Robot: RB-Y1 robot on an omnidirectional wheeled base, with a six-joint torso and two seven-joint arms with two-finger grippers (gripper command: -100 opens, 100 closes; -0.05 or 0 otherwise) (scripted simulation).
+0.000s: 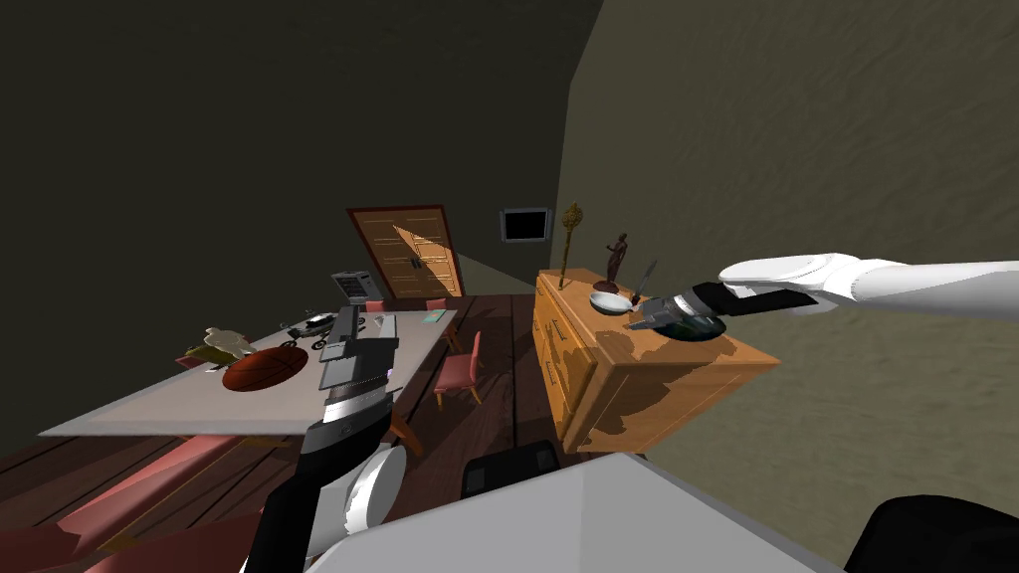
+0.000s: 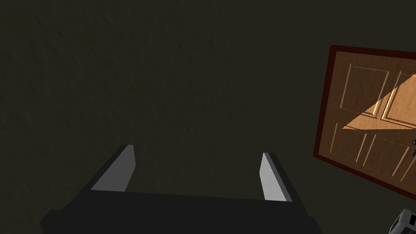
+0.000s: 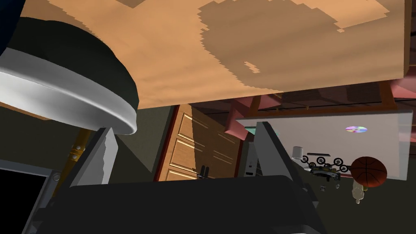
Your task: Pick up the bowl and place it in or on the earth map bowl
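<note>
Arm (image 1: pixel 896 284) (right) outstretched over dresser (image 1: pixel 647 388), fingers (image 3: pixel 103 158) apart beside white bowl (image 1: pixel 610 301).

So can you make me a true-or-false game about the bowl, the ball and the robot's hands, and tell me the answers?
1. The right gripper has its fingers open. True.
2. The white-rimmed bowl sits on the wooden dresser. True.
3. The basketball lies on the wooden dresser. False: it lies on the grey table.
4. The right gripper holds the white-rimmed bowl. False: the bowl is just ahead of one finger, not gripped.
5. The left gripper is shut. False: its fingers stand apart.
</note>
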